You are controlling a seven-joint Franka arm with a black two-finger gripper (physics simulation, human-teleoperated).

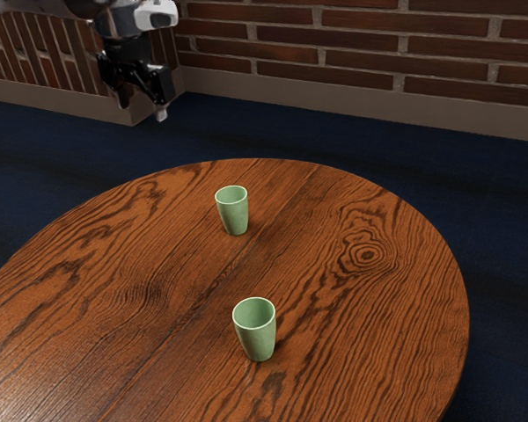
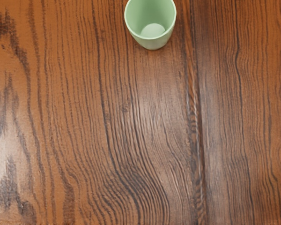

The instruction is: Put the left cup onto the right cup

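Exterior view, step: approach not yet begun; neither cup touched, nothing stacked; my read is the very start of the task
Near cup (image 1: 254, 328): pale green, upright, mouth up, on the round wooden table (image 1: 378, 264) toward its front edge; empty
Far cup (image 1: 232, 209): same pale green, upright, mouth up, nearer the table's middle; well apart from the near cup, bare wood between them
Left or right: cannot tell from these views which cup the task calls left; both look alike
Wrist view: one green cup (image 2: 150, 22) seen from above, open mouth, empty inside, ahead of the hand, not under it; which of the two it is I cannot say; wood grain below the hand
Next move calls for: settling which cup to pick; bringing the hand across and down over it; fingers straddling the rim or wall; then a lift high enough to clear the other cup's rim; thin wall and light cup, so a knock on the way down may tip it
Gripper (image 1: 143, 98): high above the table's far edge, at the exterior view's upper left; fingers pointing down, apart, nothing between them; well away from both cups
Arm: comes in from the exterior view's upper left, wrist bent downward
Behind: brick wall (image 1: 352, 44); dark blue floor (image 1: 475, 176)
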